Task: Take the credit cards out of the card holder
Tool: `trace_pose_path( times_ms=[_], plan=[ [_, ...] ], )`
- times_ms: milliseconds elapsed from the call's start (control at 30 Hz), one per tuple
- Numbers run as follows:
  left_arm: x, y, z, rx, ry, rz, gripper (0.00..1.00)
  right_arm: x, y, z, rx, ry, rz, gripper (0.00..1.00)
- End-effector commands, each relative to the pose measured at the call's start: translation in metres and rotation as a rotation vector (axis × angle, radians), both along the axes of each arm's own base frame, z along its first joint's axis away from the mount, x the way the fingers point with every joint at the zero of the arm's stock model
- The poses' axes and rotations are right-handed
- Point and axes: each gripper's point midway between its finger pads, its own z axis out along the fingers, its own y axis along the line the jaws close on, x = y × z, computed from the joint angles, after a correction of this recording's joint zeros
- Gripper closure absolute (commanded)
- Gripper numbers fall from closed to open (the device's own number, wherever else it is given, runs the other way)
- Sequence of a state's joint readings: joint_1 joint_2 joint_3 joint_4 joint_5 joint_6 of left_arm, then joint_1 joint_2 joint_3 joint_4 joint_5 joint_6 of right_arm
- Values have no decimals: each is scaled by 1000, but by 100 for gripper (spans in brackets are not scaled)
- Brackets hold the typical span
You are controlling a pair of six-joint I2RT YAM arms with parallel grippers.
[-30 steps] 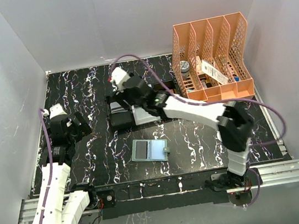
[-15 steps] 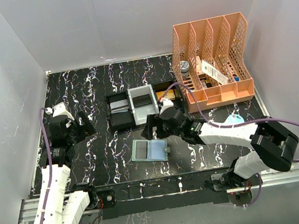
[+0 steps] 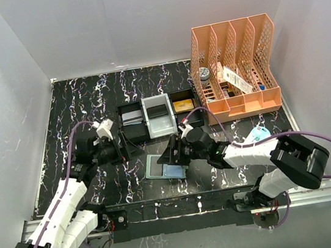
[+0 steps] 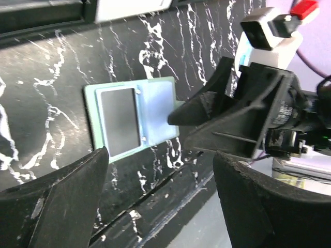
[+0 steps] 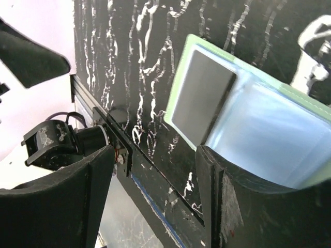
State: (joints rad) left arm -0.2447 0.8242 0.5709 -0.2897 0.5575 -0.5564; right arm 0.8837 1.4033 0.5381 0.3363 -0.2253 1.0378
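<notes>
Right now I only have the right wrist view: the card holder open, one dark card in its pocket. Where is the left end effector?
Observer: The left end effector hovers left of the card holder, apart from it, jaws open.
Operator: Is my right one touching it?
Observer: One fingertip of the right end effector is over the pale blue half; contact I cannot tell.
Operator: Any cards out already?
Observer: A dark card lies in the white tray behind.
</notes>
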Motion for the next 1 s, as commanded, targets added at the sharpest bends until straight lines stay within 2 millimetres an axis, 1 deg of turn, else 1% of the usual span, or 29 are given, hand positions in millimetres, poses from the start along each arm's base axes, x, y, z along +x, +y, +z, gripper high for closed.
trace_pose_path(
  times_ms=[0,100,200,300,400,533,633,733,800,867,967],
  plan=[
    [-13,-21,-1,-81,65,-15,22,5,-5,0,54,39,-98,40],
    [-14,-29,-11,-103,64,2,27,2,-8,1,89,34,-106,44],
    [-9,-28,-19,-73,68,33,32,-2,-2,-3,86,53,-68,52],
    [-3,-30,-22,-53,83,34,32,-3,4,-8,62,76,-41,53],
    [3,-34,-24,-29,95,31,39,-2,12,-5,94,84,-21,54],
    [7,-36,-28,10,105,34,41,3,24,-4,120,95,-8,55],
    [7,-39,-33,24,123,26,42,9,26,-15,85,107,-26,56],
    [5,-43,-40,39,143,12,44,13,18,-34,20,130,-75,57],
    [4,-44,-46,61,156,9,46,12,12,-45,-7,151,-98,57],
    [5,-46,-49,82,162,5,48,11,7,-53,-35,160,-114,57],
    [4,-51,-56,108,178,-16,53,11,3,-59,-61,168,-129,56]
  ],
)
